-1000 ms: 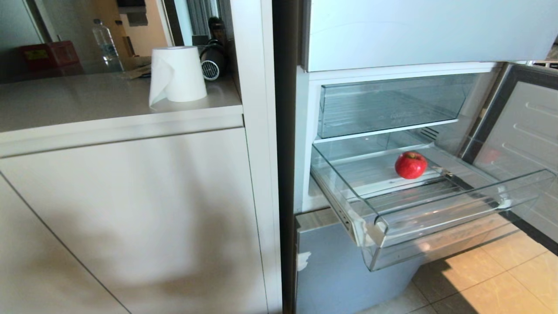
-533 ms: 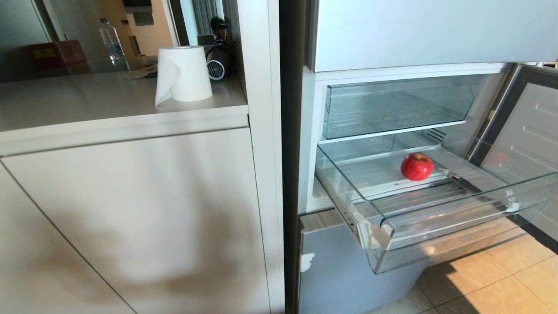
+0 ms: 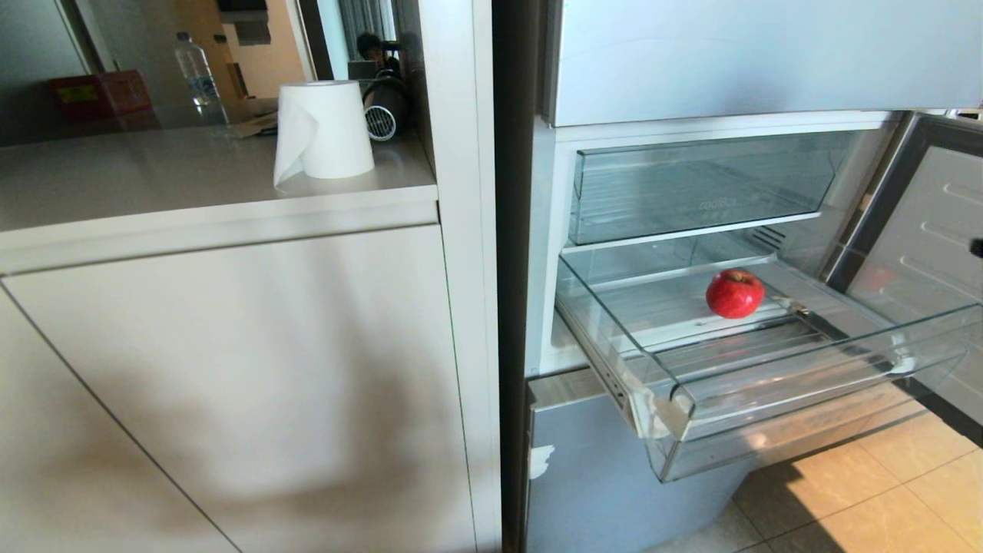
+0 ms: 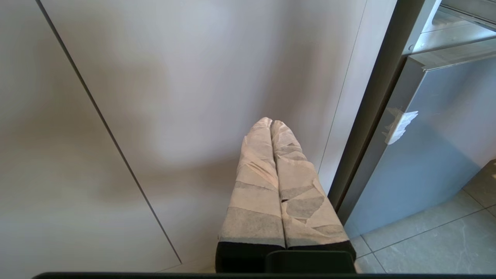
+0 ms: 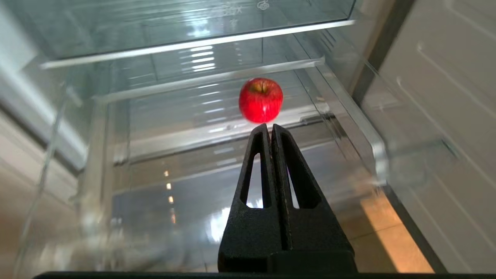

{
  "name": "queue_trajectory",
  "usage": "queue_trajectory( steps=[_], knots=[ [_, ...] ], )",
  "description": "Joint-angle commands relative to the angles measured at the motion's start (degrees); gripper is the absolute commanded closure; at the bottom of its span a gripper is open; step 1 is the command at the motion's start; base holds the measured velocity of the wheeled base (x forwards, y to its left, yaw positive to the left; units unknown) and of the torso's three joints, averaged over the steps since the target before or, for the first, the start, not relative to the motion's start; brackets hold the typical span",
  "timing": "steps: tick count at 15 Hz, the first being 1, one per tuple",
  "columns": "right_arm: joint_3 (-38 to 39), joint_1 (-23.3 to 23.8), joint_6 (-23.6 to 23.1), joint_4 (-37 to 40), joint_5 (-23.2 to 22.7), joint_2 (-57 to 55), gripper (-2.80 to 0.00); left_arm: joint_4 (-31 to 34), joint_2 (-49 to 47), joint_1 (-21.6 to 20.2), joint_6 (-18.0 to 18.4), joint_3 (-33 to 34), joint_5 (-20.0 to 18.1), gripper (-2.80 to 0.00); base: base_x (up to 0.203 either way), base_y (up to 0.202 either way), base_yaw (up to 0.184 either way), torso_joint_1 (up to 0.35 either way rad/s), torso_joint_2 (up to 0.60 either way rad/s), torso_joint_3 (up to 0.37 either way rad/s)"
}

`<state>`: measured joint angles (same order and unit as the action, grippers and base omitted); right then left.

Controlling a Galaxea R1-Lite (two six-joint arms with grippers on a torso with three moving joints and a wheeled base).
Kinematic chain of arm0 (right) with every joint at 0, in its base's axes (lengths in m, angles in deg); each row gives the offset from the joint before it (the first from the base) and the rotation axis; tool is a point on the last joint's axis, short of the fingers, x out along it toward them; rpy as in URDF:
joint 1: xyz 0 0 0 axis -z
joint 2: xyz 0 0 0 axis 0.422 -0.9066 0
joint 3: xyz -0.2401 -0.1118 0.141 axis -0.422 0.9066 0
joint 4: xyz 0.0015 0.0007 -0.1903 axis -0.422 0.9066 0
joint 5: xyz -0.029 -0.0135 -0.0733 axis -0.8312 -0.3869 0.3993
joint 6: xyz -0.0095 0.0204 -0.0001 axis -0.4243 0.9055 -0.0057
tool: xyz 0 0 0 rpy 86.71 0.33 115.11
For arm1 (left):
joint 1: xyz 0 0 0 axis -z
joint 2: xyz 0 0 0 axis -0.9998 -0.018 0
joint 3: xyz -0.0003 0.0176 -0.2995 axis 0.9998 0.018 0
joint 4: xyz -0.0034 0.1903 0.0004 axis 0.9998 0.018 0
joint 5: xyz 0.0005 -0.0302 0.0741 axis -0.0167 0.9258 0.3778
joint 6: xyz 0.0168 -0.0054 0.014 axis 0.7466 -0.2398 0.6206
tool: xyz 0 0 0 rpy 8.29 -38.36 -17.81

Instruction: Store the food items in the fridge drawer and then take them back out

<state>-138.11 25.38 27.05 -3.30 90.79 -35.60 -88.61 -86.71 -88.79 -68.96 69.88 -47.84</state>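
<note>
Head view: fridge drawer (image 3: 768,369) pulled out at right of frame; one red apple (image 3: 735,293) seen on its ribbed floor, right of centre; paper roll (image 3: 322,130) on counter (image 3: 153,180), upper left

Left wrist view: left gripper (image 4: 271,123), taped fingers pressed together, nothing held, set before a cabinet door (image 4: 174,77)

Right wrist view: right gripper (image 5: 270,126), fingers closed, empty, centred just short of the apple (image 5: 260,99)

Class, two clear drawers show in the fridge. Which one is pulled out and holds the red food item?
The lower fridge drawer, above the grey door with the white tape scrap, is pulled out and holds the red food item. The upper drawer, printed coolBox, sits pushed in.
</note>
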Motion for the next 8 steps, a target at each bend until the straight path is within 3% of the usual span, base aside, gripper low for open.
queue_trajectory(
  steps=[1, 2, 8],
  knots=[
    [-10.3, 0.6, 0.3, 2.1, 0.0, -16.3, 0.00, 0.0, 0.0, 0.0, 0.0, 0.0, 0.0, 0.00, 0.000, 0.000, 0.000, 0.000, 0.00, 0.000],
    [-14.1, 1.0, 0.5, 3.5, 0.1, -20.6, -2.80, 0.0, 0.0, 0.0, 0.0, 0.0, 0.0, 0.00, 0.000, 0.000, 0.000, 0.000, 0.00, 0.000],
    [-21.9, 2.4, 4.9, 5.8, -2.6, -32.2, -2.80, 0.0, 0.0, 0.0, 0.0, 0.0, 0.0, 0.00, 0.000, 0.000, 0.000, 0.000, 0.00, 0.000]
  ],
)
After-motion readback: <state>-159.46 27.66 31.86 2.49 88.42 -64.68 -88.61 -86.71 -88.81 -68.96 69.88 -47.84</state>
